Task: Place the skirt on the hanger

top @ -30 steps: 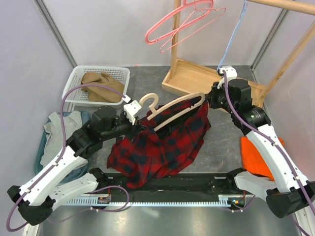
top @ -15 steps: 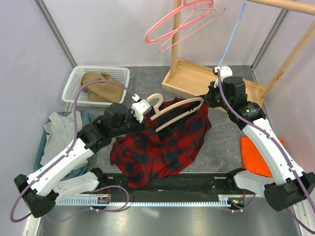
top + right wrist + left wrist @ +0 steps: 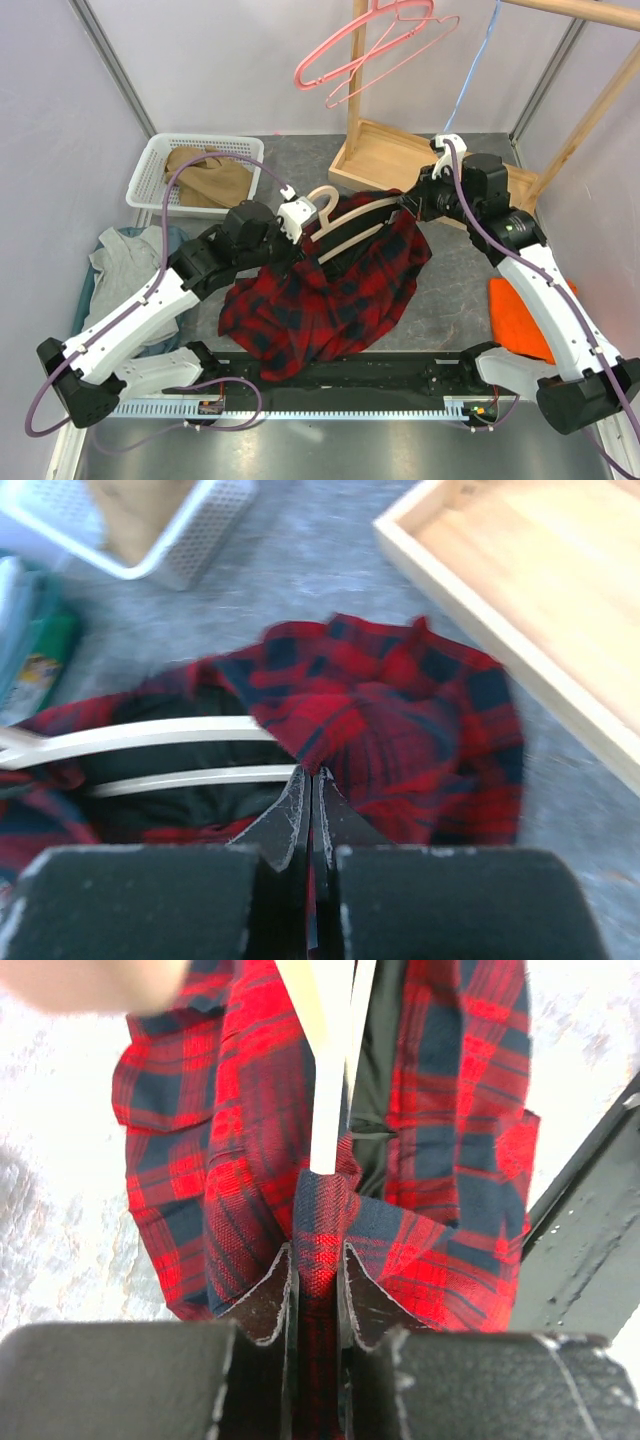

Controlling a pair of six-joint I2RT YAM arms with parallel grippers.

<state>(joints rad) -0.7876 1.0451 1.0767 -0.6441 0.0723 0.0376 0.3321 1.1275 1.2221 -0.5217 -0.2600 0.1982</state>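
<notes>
**Grey surface status: skirt not yet on hanger**

Grey surface (image 3: 450,290) between pale walls carries the work. By judgement, the task proper has begun.

- The skirt (image 3: 210,178) is held between the two pincers.
- Pink hangers hang overhead, well apart from it.
- The left pincer (image 3: 318,1260) is clamped on a plaid skirt (image 3: 330,290) fold.
- The right pincer (image 3: 312,790) is pinched together on the skirt's far edge.
- A wooden hanger (image 3: 350,225) sits inside the skirt.

Remaining: fitting the skirt fully onto the hanger.

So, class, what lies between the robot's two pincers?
In the top view, a thick pale wooden hanger spans from the left pincer to the right pincer, with the red-black plaid skirt draped on it.
</notes>
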